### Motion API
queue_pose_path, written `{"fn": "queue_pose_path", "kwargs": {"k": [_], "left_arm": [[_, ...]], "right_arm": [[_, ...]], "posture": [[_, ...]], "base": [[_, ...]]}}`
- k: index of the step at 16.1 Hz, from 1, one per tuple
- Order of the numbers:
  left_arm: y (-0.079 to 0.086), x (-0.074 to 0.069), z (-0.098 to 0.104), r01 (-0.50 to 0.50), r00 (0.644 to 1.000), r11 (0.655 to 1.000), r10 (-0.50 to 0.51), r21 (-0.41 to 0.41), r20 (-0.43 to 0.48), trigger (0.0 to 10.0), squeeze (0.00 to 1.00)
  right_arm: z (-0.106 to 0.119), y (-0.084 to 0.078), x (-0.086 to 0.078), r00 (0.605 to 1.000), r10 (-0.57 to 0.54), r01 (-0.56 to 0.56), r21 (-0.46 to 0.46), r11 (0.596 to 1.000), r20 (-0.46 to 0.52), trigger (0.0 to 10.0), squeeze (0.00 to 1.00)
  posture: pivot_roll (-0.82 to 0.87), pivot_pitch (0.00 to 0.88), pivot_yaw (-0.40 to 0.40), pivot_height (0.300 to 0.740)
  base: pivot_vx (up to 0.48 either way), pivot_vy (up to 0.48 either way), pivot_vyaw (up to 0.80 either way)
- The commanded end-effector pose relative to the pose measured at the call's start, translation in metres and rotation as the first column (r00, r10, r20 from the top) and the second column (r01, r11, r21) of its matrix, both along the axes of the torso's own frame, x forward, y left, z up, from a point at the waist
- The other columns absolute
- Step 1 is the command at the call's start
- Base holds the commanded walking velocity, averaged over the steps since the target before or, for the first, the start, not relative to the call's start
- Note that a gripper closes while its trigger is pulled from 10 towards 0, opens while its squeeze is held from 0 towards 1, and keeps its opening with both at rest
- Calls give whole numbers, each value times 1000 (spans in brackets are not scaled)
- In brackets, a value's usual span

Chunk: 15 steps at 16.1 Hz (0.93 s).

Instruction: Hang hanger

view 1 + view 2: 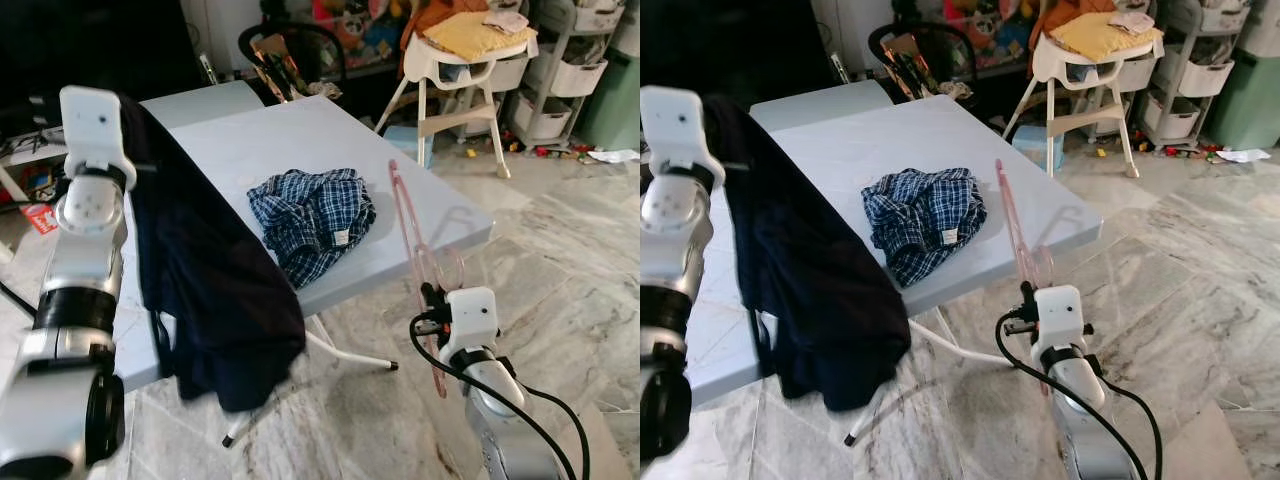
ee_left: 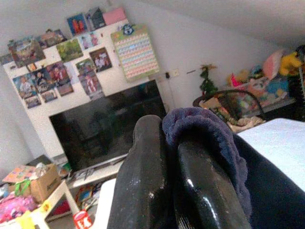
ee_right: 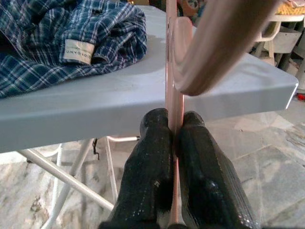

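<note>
- Right hand [image 3: 174,131] pinches the pink hanger [image 1: 405,225] upright, just off the counter [image 1: 440,215] edge, ready to hang.
- Left hand [image 2: 164,143] clamps a dark garment [image 1: 205,280] high, so it drapes freely.

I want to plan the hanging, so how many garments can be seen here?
2. A dark navy garment is pinched in the left tool and hangs beside the table; a blue plaid shirt lies crumpled on it. Others may be hidden.

Bright, even daylight throughout, with soft shadows under the folding table [image 1: 440,215] and glare on the marble floor [image 1: 560,250]. Sharp in the head views; blurred close up on the nearest part of the pink hanger [image 3: 209,43].
</note>
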<state>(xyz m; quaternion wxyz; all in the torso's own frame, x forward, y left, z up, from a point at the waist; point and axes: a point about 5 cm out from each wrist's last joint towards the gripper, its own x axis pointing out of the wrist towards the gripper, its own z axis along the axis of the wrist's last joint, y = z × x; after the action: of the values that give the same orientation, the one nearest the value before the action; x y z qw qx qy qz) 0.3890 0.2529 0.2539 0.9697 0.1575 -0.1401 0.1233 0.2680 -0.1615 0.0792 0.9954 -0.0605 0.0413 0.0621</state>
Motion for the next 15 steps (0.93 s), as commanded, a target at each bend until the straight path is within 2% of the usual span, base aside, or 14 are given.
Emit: {"fn": "queue_pose_path", "kwargs": {"k": [1,2,3,4,5,6,8,9,10,11,12,13,14,15], "left_arm": [[11,3,32,-61,995,997,57,46,80,10000,0],[13,5,44,-86,991,994,79,62,107,10000,0],[18,4,75,-186,967,978,165,96,192,10000,0],[19,3,96,-225,949,969,193,105,249,10000,0],[16,-2,126,-286,912,950,230,124,341,10000,0],[14,-5,142,-303,891,944,232,131,389,10000,0],[9,-9,158,-307,864,941,215,139,455,10000,0],[5,-2,148,-179,917,977,124,112,380,10000,0],[5,2,133,-181,928,977,132,111,349,10000,0],[6,12,84,-128,969,992,124,3,213,10000,0],[6,15,60,-112,983,992,119,-56,137,10000,0],[6,15,30,-122,989,987,130,-103,67,10000,0],[1,11,-27,-123,991,981,113,-147,-78,10000,0],[-2,3,-66,-121,982,972,88,-201,-166,10000,0]], "right_arm": [[5,2,0,1000,-1,1,0,1000,20,10000,0],[5,2,-1,1000,-1,1,-1,1000,20,10000,0],[5,1,-2,1000,-3,3,-4,1000,21,10000,0],[6,0,-2,1000,-4,4,-5,1000,23,10000,0],[6,0,-2,1000,-5,6,-7,1000,25,10000,0],[7,-1,-3,1000,-10,10,-8,1000,27,10000,0],[7,-1,-4,1000,-14,14,-7,1000,27,10000,0],[6,0,-5,1000,-15,15,-6,1000,25,10000,0],[5,1,-6,1000,-15,15,-4,1000,23,10000,0],[5,1,-7,1000,-15,15,-3,1000,19,10000,0],[4,1,-8,1000,-16,16,-4,1000,18,10000,0],[4,1,-8,1000,-17,17,-4,1000,14,10000,0],[4,0,-8,1000,-17,17,-5,1000,9,10000,0],[4,0,-8,1000,-11,11,-8,1000,6,10000,0]], "posture": [[-139,0,103,740],[-141,0,102,740],[-147,0,103,740],[-149,0,104,740],[-154,0,106,740],[-154,0,108,740],[-157,3,111,740],[-157,5,113,740],[-161,8,116,740],[-163,11,116,740],[-165,14,115,740],[-167,14,112,740],[-165,15,106,740],[-164,16,103,740]], "base": [[0,0,0],[0,0,0],[0,0,0],[0,0,0],[0,0,0],[0,0,0],[0,0,0],[0,0,0],[0,0,0],[0,0,0],[0,0,0],[0,0,0],[0,0,0],[0,0,0]]}}
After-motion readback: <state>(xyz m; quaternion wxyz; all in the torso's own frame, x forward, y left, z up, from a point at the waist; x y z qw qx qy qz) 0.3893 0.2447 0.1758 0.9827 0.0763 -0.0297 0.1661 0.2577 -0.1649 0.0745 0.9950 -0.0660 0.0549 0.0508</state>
